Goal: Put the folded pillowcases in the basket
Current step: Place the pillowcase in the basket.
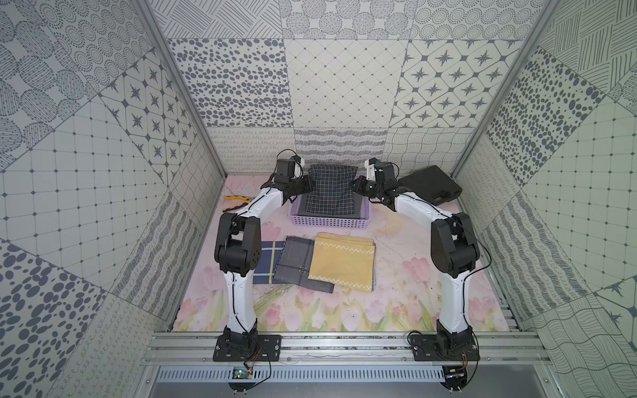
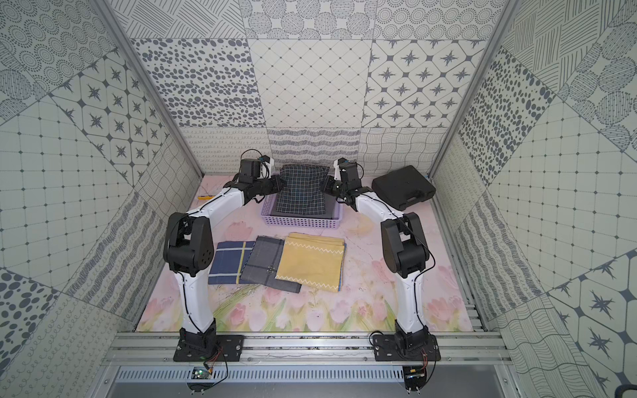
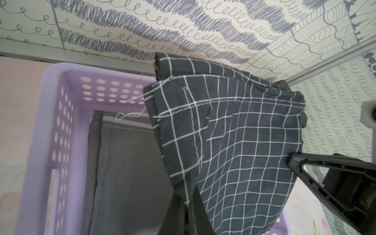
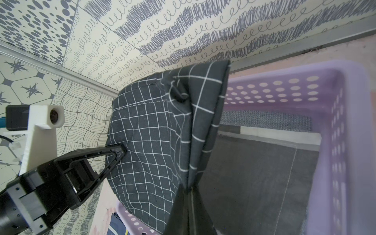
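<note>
Pillowcase [image 1: 329, 189] gripped: left claw [image 1: 309, 186], right claw [image 1: 355, 184]; over basket [image 1: 329, 223].

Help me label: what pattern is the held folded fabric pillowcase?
Dark charcoal pillowcase, thin white grid; left wrist view.

Folded dark white-gridded fabric pillowcase [image 1: 330, 189]: suspended, sagging, between left pincer [image 3: 188, 200] and right pincer [image 4: 188, 188], both clamped on it. Shallow rectangular lilac perforated plastic basket [image 1: 329, 223]: directly below both pincers.

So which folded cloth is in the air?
The dark white-gridded cloth, pinched by the left gripper and right gripper over the basket; the others lie flat.
</note>
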Tool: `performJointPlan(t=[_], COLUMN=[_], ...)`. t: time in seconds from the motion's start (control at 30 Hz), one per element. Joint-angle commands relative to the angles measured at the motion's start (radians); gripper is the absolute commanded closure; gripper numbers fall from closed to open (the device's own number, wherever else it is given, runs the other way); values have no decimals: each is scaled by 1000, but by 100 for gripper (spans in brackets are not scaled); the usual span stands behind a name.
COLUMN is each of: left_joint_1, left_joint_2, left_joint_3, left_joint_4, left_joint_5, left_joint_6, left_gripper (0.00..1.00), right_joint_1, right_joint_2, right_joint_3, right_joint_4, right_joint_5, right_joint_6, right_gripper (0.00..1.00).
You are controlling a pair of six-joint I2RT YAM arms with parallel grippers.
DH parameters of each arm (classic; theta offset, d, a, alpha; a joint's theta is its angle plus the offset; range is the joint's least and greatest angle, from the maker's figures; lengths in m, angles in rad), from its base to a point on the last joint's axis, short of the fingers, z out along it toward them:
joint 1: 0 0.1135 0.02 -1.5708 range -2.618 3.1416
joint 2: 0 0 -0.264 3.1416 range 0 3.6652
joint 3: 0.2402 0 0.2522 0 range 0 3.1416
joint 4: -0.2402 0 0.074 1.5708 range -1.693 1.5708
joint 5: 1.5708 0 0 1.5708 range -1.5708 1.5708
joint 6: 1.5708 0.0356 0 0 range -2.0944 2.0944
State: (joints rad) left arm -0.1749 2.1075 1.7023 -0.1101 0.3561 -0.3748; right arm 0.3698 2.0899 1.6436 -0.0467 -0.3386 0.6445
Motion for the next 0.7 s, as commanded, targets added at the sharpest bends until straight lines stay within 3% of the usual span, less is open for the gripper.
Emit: performJointPlan(t=[0.0, 0.17, 0.2, 0.23, 0.3, 0.37, 0.4, 0.5, 0.67], left_joint_1=[8, 9, 8, 10, 11, 12, 12, 11, 12], left_joint_2=[27, 32, 31, 29, 20, 1, -11, -63, -197], left_joint_3=[31, 33, 33, 35, 36, 28, 24, -1, -132], left_joint_4=[-11, -9, -10, -13, -24, -27, -29, -28, -4], left_joint_5=[43, 49, 51, 52, 51, 36, 32, 27, 34], left_joint_6=[30, 19, 16, 12, 4, -8, -14, -30, -76], left_gripper=[100, 100, 93, 75, 37, 7, 1, 0, 0], right_joint_1=[1, 0, 0, -2, -4, -6, -6, -6, -6], right_joint_2=[15, 13, 12, 9, 1, -14, -27, -87, -247], right_joint_3=[28, 27, 27, 25, 25, 19, 10, -45, -200], right_joint_4=[30, 28, 28, 26, 17, -2, -11, -19, -26], right_joint_5=[-13, -13, -14, -15, -20, -19, -14, 4, 43], right_joint_6=[4, 4, 4, 6, 13, 20, 21, 9, -19], right_gripper=[100, 100, 100, 100, 78, 56, 51, 42, 37])
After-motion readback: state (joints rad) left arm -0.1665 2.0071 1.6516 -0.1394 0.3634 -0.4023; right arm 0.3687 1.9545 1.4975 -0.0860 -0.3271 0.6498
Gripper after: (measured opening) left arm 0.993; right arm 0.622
